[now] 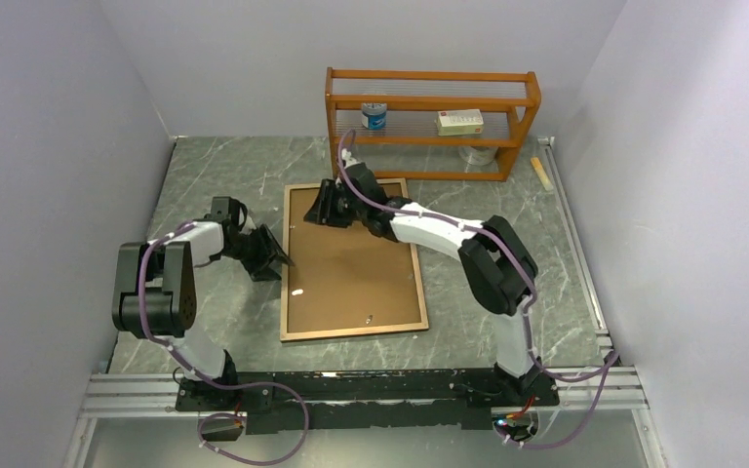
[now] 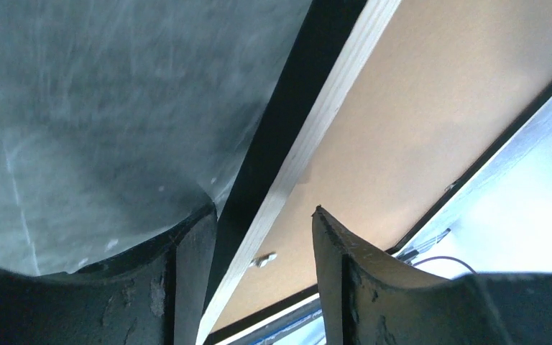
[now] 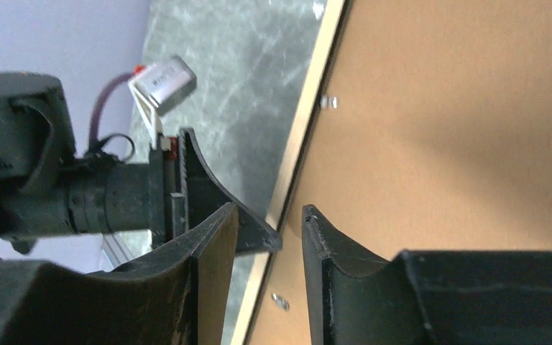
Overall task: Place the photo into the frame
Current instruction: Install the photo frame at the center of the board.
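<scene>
The frame (image 1: pixel 353 331) lies back-up on the table, its light wood border around a brown backing sheet (image 1: pixel 351 263). The photo is hidden. My left gripper (image 1: pixel 278 258) is open at the frame's left edge. In the left wrist view its jaws (image 2: pixel 264 215) straddle the wood edge (image 2: pixel 316 122), one finger over the table and one over the backing (image 2: pixel 431 93). My right gripper (image 1: pixel 320 210) is open over the frame's far left corner. In the right wrist view (image 3: pixel 269 215) it hangs over the frame edge (image 3: pixel 309 108) and the backing (image 3: pixel 460 129), with the left gripper (image 3: pixel 208 180) just beyond.
An orange-brown shelf rack (image 1: pixel 429 78) stands at the back with a can (image 1: pixel 374 115) and a small box (image 1: pixel 459 121) on it. A wooden strip (image 1: pixel 543 175) lies at the right rail. Small metal clips (image 1: pixel 371 317) sit on the frame's back.
</scene>
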### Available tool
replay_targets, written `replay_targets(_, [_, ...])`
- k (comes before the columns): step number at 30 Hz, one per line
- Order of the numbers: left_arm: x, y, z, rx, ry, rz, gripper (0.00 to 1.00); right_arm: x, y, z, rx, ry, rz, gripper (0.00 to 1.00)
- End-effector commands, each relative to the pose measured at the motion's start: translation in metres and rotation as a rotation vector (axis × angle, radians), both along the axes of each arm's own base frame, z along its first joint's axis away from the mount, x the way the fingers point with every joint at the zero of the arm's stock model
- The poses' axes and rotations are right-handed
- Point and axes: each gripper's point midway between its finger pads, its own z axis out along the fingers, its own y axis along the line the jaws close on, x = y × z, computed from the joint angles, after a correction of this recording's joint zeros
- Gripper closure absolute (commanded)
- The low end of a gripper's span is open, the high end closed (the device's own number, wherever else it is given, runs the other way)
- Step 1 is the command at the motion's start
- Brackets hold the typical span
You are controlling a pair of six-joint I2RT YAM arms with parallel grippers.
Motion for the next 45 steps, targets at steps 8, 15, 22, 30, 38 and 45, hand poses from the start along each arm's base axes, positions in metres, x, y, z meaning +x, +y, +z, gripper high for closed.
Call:
replay_targets(8, [-0.051,0.0,-0.012,0.01,0.102,-0.001,0.71,-0.107,0.015,-0.055,-0.068,0.097,0.206,0.62])
replay_targets(15, [-0.05,-0.003,-0.015,-0.009,0.122,-0.022,0.86,-0.148,0.035,-0.073,-0.071,0.134,0.309,0.65])
replay_targets(22, [-0.052,-0.001,-0.014,0.001,0.128,-0.022,0.89,-0.15,0.032,-0.095,-0.137,0.151,0.242,0.63])
replay_targets(30, [-0.057,-0.002,-0.013,0.001,0.136,-0.021,0.89,-0.14,0.034,-0.114,-0.179,0.147,0.205,0.62])
replay_targets(38, [-0.059,-0.002,-0.013,0.003,0.136,-0.022,0.89,-0.13,0.036,-0.117,-0.201,0.096,0.199,0.63])
replay_targets(45, [-0.059,0.0,-0.013,0.012,0.137,-0.019,0.89,-0.14,0.045,-0.123,-0.177,0.1,0.288,0.63])
